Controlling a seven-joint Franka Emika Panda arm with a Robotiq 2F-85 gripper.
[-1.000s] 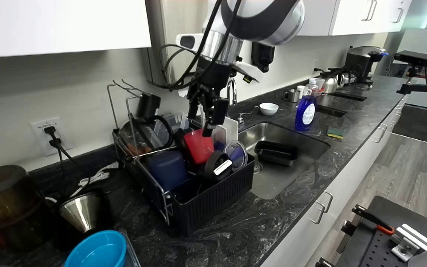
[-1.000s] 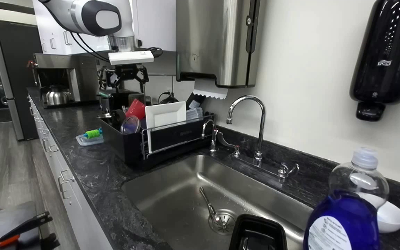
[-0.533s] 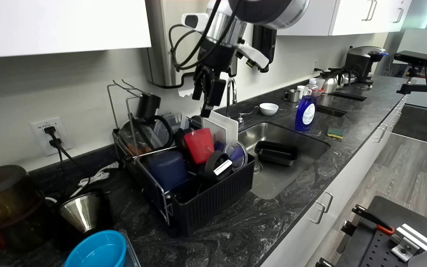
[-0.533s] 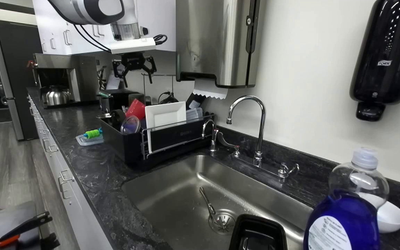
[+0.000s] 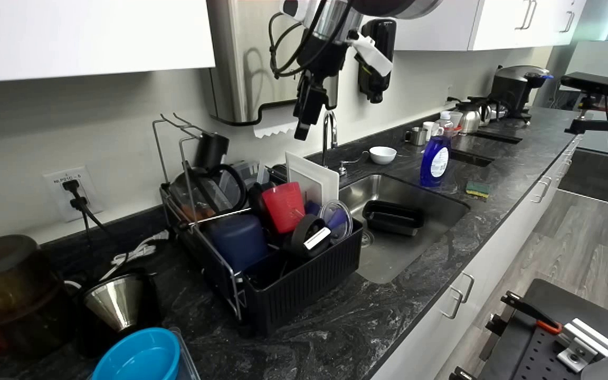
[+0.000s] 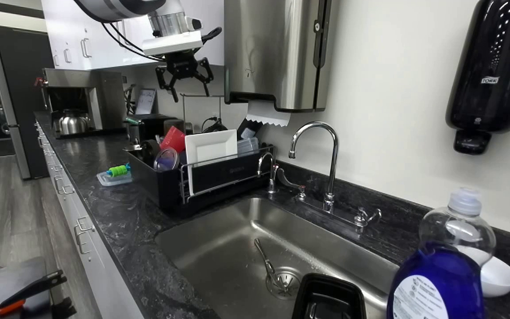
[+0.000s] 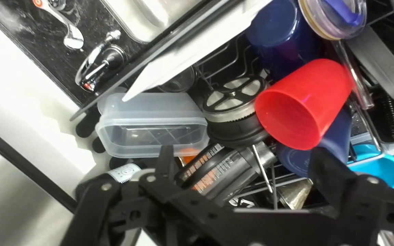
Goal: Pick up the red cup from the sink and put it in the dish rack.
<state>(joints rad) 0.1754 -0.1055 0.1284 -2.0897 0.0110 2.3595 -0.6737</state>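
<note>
Vs. the earlier frame, the gripper is rising up & away from the dish rack, jaws standing wide apart w/ nothing btwn them. The red cup isn't budging: it's lying tilted in the rack, mouth showing in wrist view; the put-down's looking done, prob. I'm guessing thin plastic, v. light, a bit springy, slick if wet, unlikely to break. If regrabbing, best be pinching one rim wall, gently. A white plate is standing btwn cup & sink.
</note>
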